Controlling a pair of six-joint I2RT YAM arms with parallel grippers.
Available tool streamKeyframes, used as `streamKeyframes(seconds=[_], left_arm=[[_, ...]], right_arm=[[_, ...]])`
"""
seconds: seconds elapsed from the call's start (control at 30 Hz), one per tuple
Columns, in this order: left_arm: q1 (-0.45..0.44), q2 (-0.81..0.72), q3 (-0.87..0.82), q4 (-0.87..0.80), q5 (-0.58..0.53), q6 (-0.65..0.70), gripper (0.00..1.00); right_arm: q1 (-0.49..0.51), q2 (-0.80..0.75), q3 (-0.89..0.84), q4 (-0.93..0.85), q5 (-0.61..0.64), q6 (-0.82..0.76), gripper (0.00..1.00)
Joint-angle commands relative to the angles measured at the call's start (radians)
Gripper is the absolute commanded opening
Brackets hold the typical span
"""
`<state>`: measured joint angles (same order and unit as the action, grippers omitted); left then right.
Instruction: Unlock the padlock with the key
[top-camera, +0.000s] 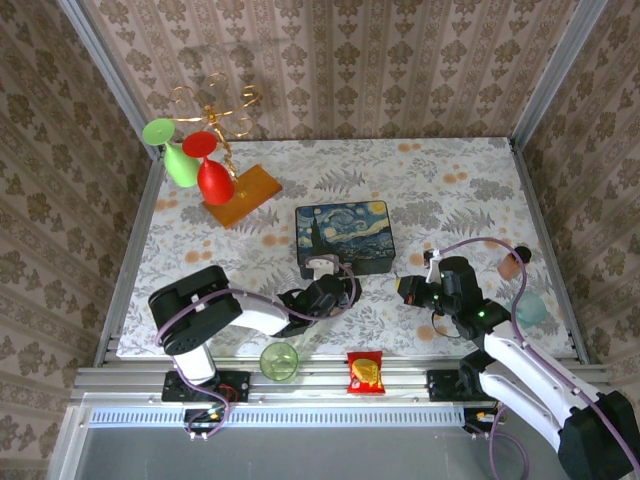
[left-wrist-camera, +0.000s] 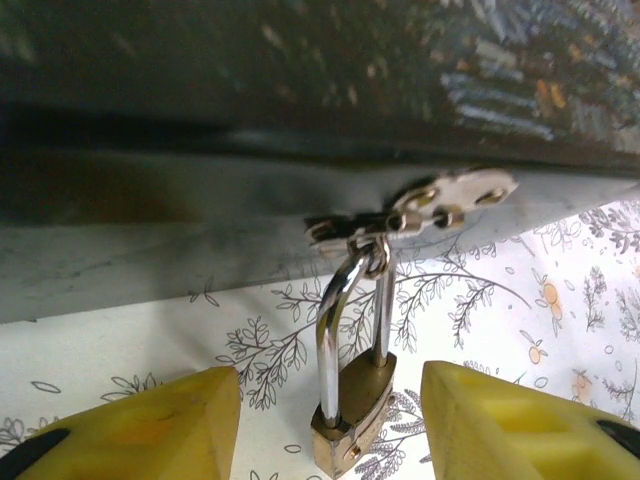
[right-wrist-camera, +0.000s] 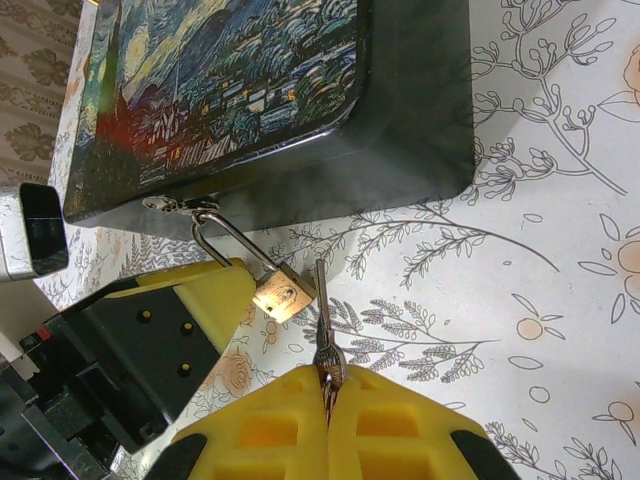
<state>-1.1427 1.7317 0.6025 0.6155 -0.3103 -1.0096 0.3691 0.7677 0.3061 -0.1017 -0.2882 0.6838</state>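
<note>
A small brass padlock (left-wrist-camera: 352, 412) hangs by its silvery shackle (left-wrist-camera: 334, 318) from the metal clasp (left-wrist-camera: 440, 200) on the front of the painted box (top-camera: 345, 238). My left gripper (left-wrist-camera: 330, 402) is open. Its yellow fingers (left-wrist-camera: 150, 432) stand either side of the padlock body with a gap on each side. My right gripper (right-wrist-camera: 328, 388) is shut on the key (right-wrist-camera: 322, 322). The key's blade points up toward the box, its tip just beside the padlock (right-wrist-camera: 282, 293). From the top view the two grippers (top-camera: 335, 290) (top-camera: 410, 290) face each other in front of the box.
A gold rack with a red goblet (top-camera: 213, 178) and a green goblet (top-camera: 180, 160) stands at the back left. At the near edge are a green cup (top-camera: 279, 360) and a snack packet (top-camera: 365, 372). A pink cup (top-camera: 512, 265) and a teal cup (top-camera: 532, 308) sit to the right.
</note>
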Motion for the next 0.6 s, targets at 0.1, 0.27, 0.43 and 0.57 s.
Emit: streamKeyframes(seconds=[0.1,0.27,0.43,0.57], left_arm=[[0.008,0.051,0.008,0.076,0.033,-0.031,0.45],[0.015,0.073,0.013,0.102,0.062,-0.042,0.33],[0.024,0.074,0.005,0.108,0.070,-0.046,0.24],[0.031,0.072,0.003,0.112,0.083,-0.047,0.16]], right_arm=[[-0.007,0.011,0.012,0.035,-0.005,-0.004,0.00],[-0.007,0.011,0.007,0.034,-0.002,-0.003,0.00],[-0.008,0.019,-0.005,0.052,-0.012,0.006,0.00],[-0.008,0.046,-0.020,0.081,-0.031,0.018,0.00]])
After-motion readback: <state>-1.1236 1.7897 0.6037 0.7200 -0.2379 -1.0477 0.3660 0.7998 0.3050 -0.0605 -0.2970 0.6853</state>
